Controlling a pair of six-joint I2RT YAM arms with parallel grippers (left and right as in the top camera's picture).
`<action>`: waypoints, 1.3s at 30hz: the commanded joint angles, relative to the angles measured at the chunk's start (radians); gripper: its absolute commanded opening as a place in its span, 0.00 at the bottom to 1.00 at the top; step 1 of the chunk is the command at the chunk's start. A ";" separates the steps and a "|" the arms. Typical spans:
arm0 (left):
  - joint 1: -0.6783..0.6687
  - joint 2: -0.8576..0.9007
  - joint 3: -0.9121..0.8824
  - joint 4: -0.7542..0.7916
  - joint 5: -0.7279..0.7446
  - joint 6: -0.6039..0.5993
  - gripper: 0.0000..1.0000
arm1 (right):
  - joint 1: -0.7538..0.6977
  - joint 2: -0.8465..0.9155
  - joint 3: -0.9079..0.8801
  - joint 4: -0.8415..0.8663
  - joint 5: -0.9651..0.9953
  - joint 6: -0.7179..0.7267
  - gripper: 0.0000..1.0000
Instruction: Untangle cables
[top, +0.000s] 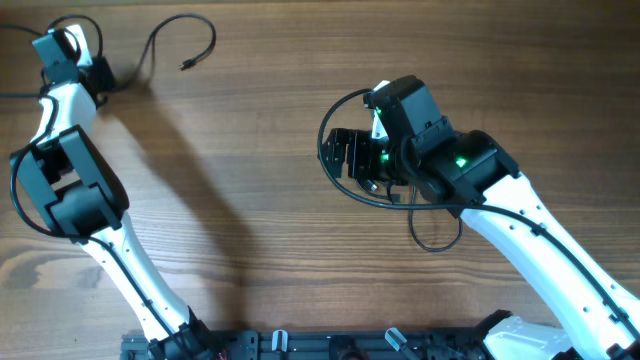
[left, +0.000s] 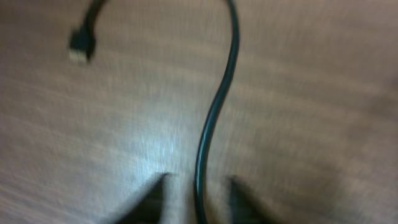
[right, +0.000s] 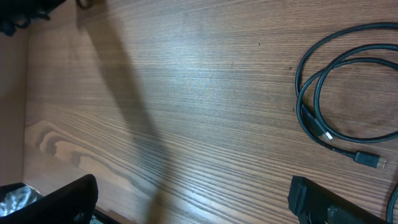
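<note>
One thin black cable lies at the table's far left, curving to its plug. My left gripper sits at its other end. In the blurred left wrist view the cable runs down between my left gripper's fingertips, with a small gap on each side; its plug is at the top left. A looped black cable curls around and under my right gripper. In the right wrist view my right gripper is wide open and empty, with the loops and a plug to its right.
The wooden table lies between the two arms. The arm bases and a black rail run along the front edge. A thicker black wire hangs by the left arm.
</note>
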 joint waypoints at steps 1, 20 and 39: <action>0.000 -0.018 0.027 -0.020 0.012 -0.056 1.00 | 0.000 0.009 0.000 -0.002 0.004 0.014 1.00; -0.085 -0.473 0.027 -0.682 0.782 -0.579 1.00 | -0.509 -0.068 0.043 -0.214 0.098 -0.151 1.00; -0.346 -0.437 0.015 -1.098 0.284 -0.573 1.00 | -0.201 0.388 -0.113 0.027 -0.038 -0.409 0.99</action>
